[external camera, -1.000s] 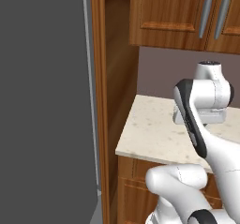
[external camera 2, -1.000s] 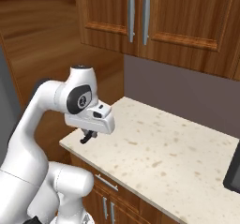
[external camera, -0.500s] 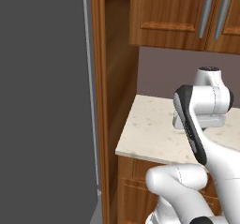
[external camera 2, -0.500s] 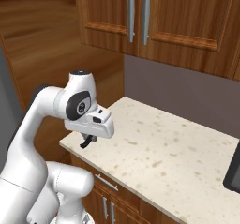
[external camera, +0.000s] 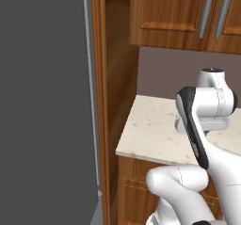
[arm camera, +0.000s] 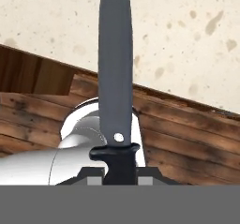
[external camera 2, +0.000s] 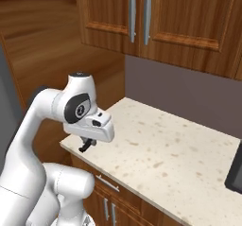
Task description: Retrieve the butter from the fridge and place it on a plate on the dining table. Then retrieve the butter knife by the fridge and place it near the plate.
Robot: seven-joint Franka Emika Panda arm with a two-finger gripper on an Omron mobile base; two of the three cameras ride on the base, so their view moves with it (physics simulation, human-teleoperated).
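**Knife in the jaws, over the counter's front edge**

One slim dark grey-black butter knife (arm camera: 115,63) sits in the two-finger gripper (arm camera: 119,168). Hand view: black handle at the bottom between the finger tips, grey blade running straight away from the hand to the top of the view. Jaws closed tight on the handle, nothing else touched. In the right base view the gripper (external camera 2: 85,145) shows as a small dark shape hanging under the white hand, just above the near left corner of the counter; the knife itself is too small there to make out.

Beyond the blade: one beige speckled stone wall counter (arm camera: 187,40), and nearer than it the brown wooden floor. The blade crosses the counter's front edge, its far part over the stone.

Left base view: one flat grey fridge (external camera: 42,101) fills the left side, with a tall wooden panel just beside it, then the same counter (external camera: 150,134).

Furthest off: wooden upper cupboards (external camera 2: 189,17), two vertical metal bar handles (external camera 2: 140,12) side by side, grey backsplash below.
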